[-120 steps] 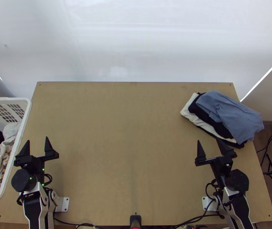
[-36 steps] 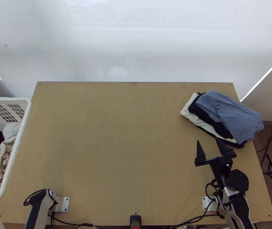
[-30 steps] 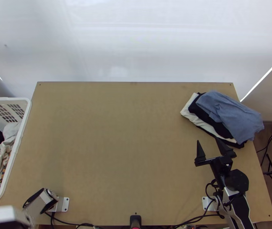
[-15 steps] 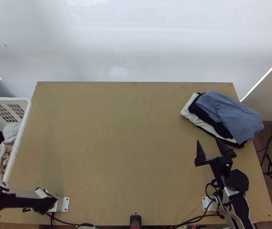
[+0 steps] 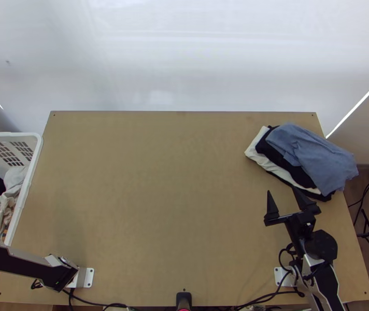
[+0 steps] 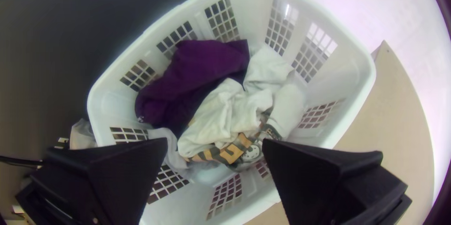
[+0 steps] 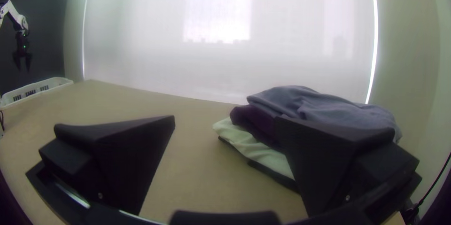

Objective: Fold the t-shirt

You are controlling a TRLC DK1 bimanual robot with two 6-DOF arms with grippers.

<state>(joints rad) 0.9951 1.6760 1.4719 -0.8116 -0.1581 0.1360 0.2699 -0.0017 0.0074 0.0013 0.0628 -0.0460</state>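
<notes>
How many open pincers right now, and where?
2. Left pincer: open, above the white laundry basket. Right pincer: open, near the clothes stack.

Open bench (image 5: 169, 197) is stretching between the basket (image 5: 35, 155) and the clothes pile (image 5: 314, 158), offering a wide passage. The left arm (image 5: 24, 263) is crossing the bench's near-left part, the basket's wall is barring low sideways entry, and the right hand (image 5: 282, 190) is crowding the near side of the clothes pile.

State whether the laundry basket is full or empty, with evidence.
Partly full: clothes lie inside the basket, below its rim, with bare wall showing above them.
</notes>
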